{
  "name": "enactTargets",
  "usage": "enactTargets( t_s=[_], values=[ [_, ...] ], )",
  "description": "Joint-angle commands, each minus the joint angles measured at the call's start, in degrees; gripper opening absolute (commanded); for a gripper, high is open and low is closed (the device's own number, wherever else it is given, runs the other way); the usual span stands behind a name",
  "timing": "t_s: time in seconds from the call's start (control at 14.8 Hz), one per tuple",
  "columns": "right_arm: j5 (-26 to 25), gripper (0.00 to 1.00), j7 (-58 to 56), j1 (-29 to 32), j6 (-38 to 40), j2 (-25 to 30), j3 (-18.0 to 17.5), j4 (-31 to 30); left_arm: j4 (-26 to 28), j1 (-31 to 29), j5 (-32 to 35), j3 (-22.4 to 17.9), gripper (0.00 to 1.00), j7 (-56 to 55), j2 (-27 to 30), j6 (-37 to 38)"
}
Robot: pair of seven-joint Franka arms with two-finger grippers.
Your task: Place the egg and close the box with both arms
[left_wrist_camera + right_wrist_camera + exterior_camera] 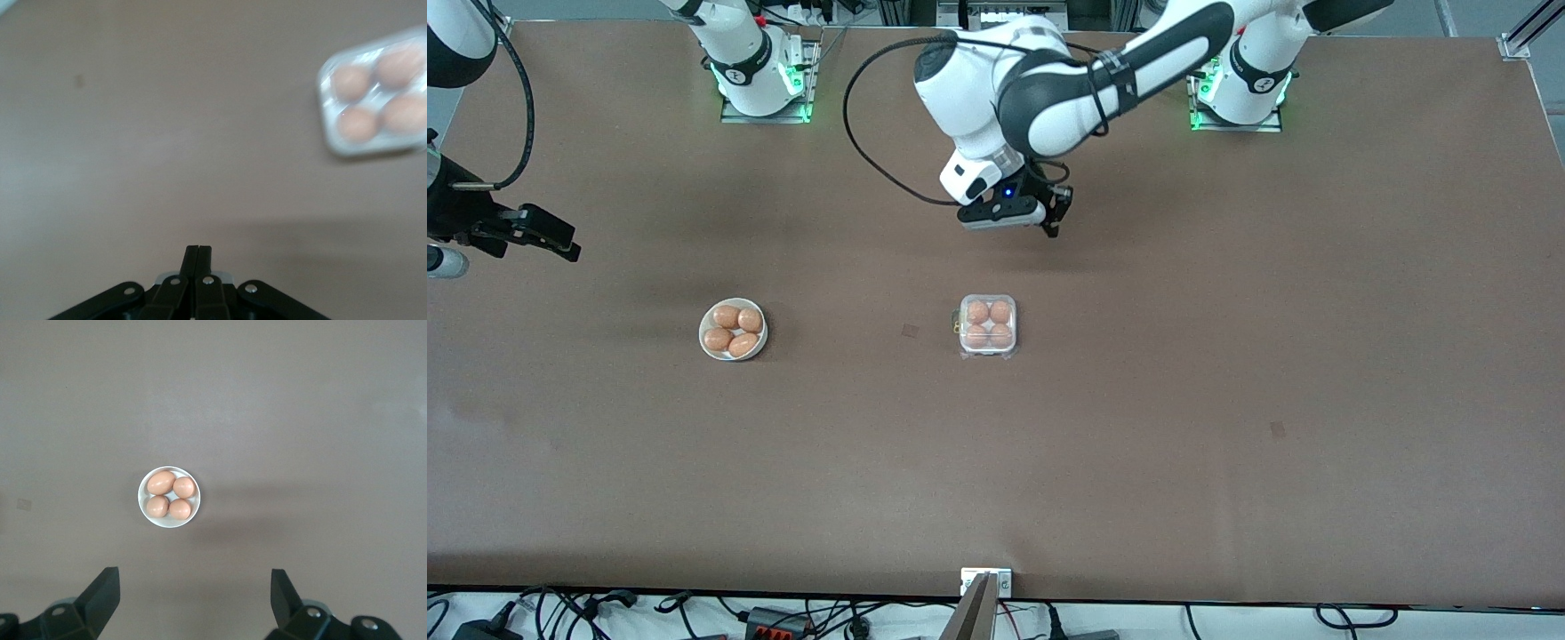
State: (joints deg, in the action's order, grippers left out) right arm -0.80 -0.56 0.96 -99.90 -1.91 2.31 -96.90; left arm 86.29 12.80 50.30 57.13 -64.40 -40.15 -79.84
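Observation:
The box [987,352] sits mid-table with its clear lid lying down over the white tray. Several orange-brown eggs [978,312] fill its cells, and I cannot tell the task's egg from the others. My left gripper [1054,224] hangs over bare table beside the box, toward the robots' bases, and is shut on nothing. In the left wrist view its fingertips [198,248] are pressed together, with the box [325,100] off to one side. At the right arm's end of the table my right gripper [560,247] is open and empty, as the right wrist view [192,572] also shows.
A round white bowl [702,333] with several more eggs [727,316] stands toward the right arm's end, level with the box. The right wrist view looks down on this bowl [169,524]. A metal bracket [986,582] sits at the table edge nearest the front camera.

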Motion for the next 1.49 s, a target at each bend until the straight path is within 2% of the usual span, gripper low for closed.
enactTargets(
  t_s=[0.0, 0.14, 0.27, 0.41, 0.47, 0.54, 0.61, 0.68, 0.88, 1.08, 1.22, 1.42],
  values=[
    [-0.52, 1.00, -0.68, 0.89, 2.50, 0.76, -0.64, 0.57, -2.79, -0.05, -0.20, -0.36, 0.03, 13.63, -0.01, 6.44],
    [-0.61, 1.00, -0.50, 1.15, 4.62, 0.85, -0.64, 0.83, -5.68, -0.93, -0.46, -0.62, 0.04, 23.49, -0.01, 8.46],
    [-0.61, 1.00, -0.50, 2.90, 4.27, 0.85, -2.99, 1.36, -7.19, -3.29, -1.25, -0.53, 0.10, 31.92, -0.10, 8.47],
    [-0.61, 1.00, -0.41, 3.00, 4.10, 0.85, -3.54, 1.36, -8.24, -4.97, -3.17, -0.62, 0.10, 39.32, -0.19, 8.30],
    [-0.61, 1.00, -0.41, 2.82, 3.92, 0.76, -3.45, 1.36, -9.38, -6.46, -4.75, -0.62, 0.15, 40.48, -0.19, 8.38],
    [-0.52, 1.00, -0.41, 2.82, 3.83, 0.76, -3.45, 1.36, -9.82, -8.04, -7.03, -0.53, 0.36, 40.93, -0.10, 8.38],
    [-0.61, 1.00, -0.41, 3.00, 3.92, 0.76, -3.45, 1.36, -10.09, -9.18, -9.32, -0.44, 0.78, 41.02, -0.10, 8.04],
    [-0.61, 1.00, -0.41, 3.08, 4.09, 0.85, -3.45, 1.36, -11.31, -9.89, -10.12, -0.44, 1.00, 41.02, -0.10, 6.90],
    [-0.61, 1.00, -0.41, 2.91, 4.01, 0.85, -3.54, 1.36, -15.44, -12.96, -12.23, -0.36, 1.00, 41.02, -0.10, 6.63],
    [-0.61, 1.00, -0.41, 2.82, 4.62, 0.85, -3.54, 1.89, -17.47, -18.50, -20.83, -1.05, 1.00, 44.95, 0.77, 6.01],
    [-0.61, 1.00, -0.32, 2.82, 4.62, 0.85, -3.54, 2.15, -17.47, -18.16, -22.07, -6.91, 1.00, 50.22, 5.33, 5.75],
    [-0.61, 1.00, -0.41, 2.91, 4.62, 0.85, -3.45, 2.59, -17.04, -17.11, -32.76, -20.17, 1.00, 56.64, 12.00, 2.87]
  ],
)
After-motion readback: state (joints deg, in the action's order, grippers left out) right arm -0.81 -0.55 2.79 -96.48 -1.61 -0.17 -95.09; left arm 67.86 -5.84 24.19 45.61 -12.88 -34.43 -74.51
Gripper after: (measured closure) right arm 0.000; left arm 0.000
